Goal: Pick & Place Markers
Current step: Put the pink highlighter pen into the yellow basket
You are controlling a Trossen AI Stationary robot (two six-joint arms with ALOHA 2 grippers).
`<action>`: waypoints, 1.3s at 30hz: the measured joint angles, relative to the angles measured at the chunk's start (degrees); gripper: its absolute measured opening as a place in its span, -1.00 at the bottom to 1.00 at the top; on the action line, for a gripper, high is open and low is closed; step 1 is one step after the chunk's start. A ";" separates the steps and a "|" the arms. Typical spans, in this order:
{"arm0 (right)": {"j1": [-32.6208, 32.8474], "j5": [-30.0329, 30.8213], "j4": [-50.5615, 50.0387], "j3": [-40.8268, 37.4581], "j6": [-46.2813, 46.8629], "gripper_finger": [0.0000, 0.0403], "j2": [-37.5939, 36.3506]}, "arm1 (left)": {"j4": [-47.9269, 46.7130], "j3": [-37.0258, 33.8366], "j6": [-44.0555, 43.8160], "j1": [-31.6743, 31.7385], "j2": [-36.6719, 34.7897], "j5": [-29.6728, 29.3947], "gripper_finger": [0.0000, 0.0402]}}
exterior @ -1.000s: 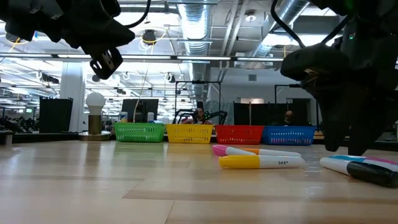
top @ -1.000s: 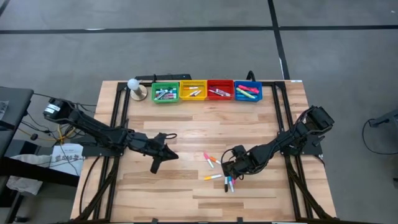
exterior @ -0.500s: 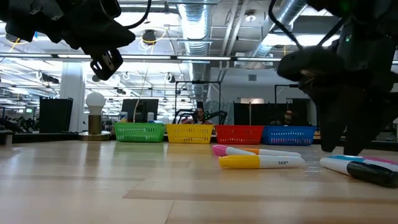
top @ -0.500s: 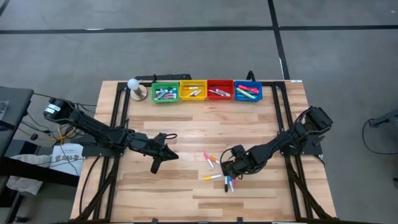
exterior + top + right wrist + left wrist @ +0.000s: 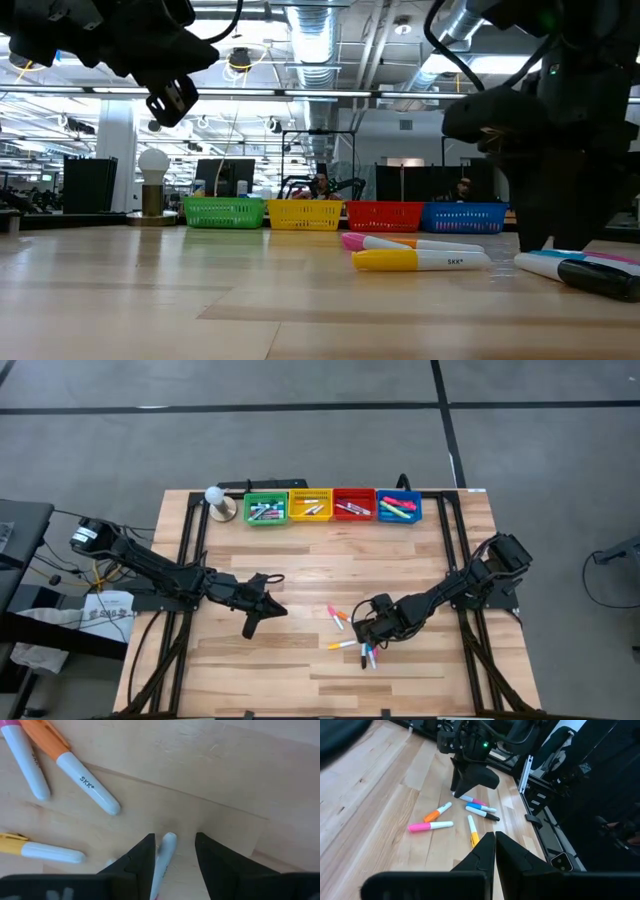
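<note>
Several markers lie flat on the wooden table [image 5: 300, 580]: a pink one [image 5: 431, 826], an orange one [image 5: 438, 812], a yellow one [image 5: 473, 831], and a small bunch with a blue one [image 5: 481, 810]. My right gripper [image 5: 368, 638] points down over that bunch, open. In the right wrist view its fingers stand on either side of one marker's white end [image 5: 166, 851]; whether they touch it I cannot tell. My left gripper [image 5: 249, 628] hangs shut and empty above the table's left half.
Four small bins stand in a row at the far edge: green [image 5: 265, 509], yellow [image 5: 310, 506], red [image 5: 353, 506] and blue [image 5: 399, 507], each with markers inside. A white ball on a stand [image 5: 215, 497] sits to their left. Some of the loose markers lie between the arms.
My right gripper has sunk a little toward the bunch of markers below it. The markers lie where they were.
</note>
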 joint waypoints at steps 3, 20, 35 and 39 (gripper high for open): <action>0.00 -0.18 -0.36 0.09 0.00 -0.42 0.00 | 0.02 0.00 0.00 0.00 -0.02 0.00 -0.94; 0.00 -0.61 -2.06 1.11 -0.48 -0.87 0.17 | 0.01 0.00 -0.02 0.00 -0.02 0.00 -0.94; -0.07 -1.66 -1.73 0.83 -1.04 -0.89 -2.48 | 0.13 0.00 -0.04 0.00 -0.02 0.02 -0.94; -0.33 -2.34 -2.13 0.96 -2.01 -0.88 -5.31 | 0.46 0.02 -0.04 0.00 -0.02 -0.14 -0.94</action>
